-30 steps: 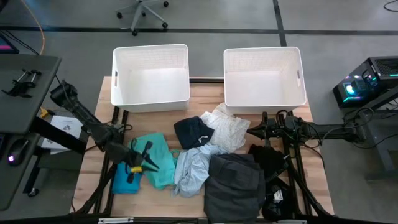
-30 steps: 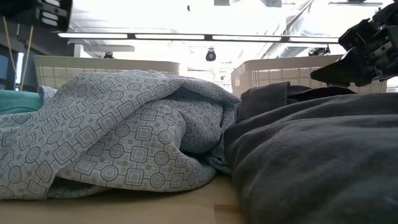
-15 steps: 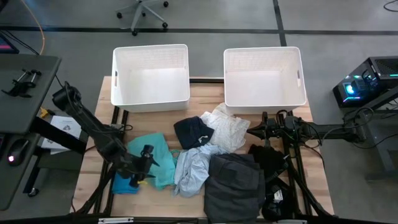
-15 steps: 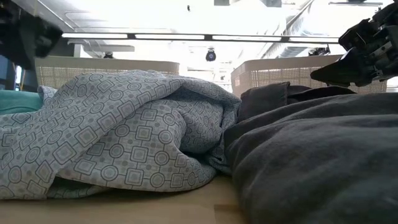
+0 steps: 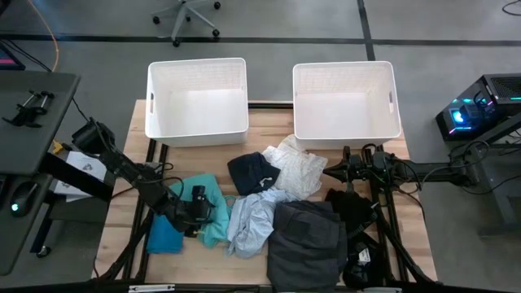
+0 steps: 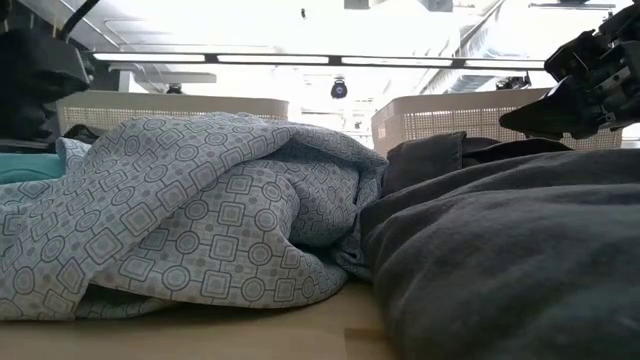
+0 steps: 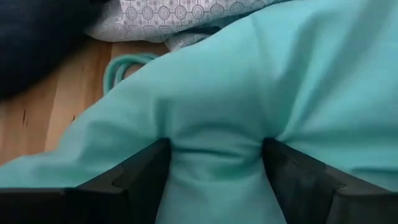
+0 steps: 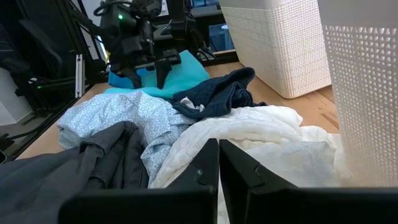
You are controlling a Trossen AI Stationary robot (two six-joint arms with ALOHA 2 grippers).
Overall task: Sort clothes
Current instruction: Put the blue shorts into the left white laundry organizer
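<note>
Clearly the teal garment (image 5: 207, 213) is the piece about to be gripped: it lies on the desk (image 5: 260, 134) directly under the left gripper (image 5: 195, 213), with the bright blue garment (image 5: 165, 236) just beside it on the outer side and the pale blue patterned garment (image 5: 251, 221) just beyond the fingertips, toward the middle of the pile. In the left wrist view the two fingers (image 7: 140, 174) stand apart with a raised ridge of teal cloth (image 7: 249, 112) bunched between them; they press into the fabric, but I judge the pinch not yet closed, and the view is too tight to be sure. The cloth looks thin, light and limp, so it should lift easily, drape and trail. A hold on that ridge near the garment's middle seems best, taking care not to catch the patterned piece next to it.

The right gripper (image 8: 217, 180) waits with its fingers together, empty, hanging above the white garment (image 5: 297, 167) and near the black garment (image 5: 346, 207). The navy garment (image 5: 251, 172) and the dark grey garment (image 5: 305, 244) lie further in the pile. Both white baskets (image 5: 197, 98) hold nothing.

Compared with a second ago, the left arm has swung inward and dropped from above the garment's outer edge onto its middle; the clothes and the right arm have not moved.
</note>
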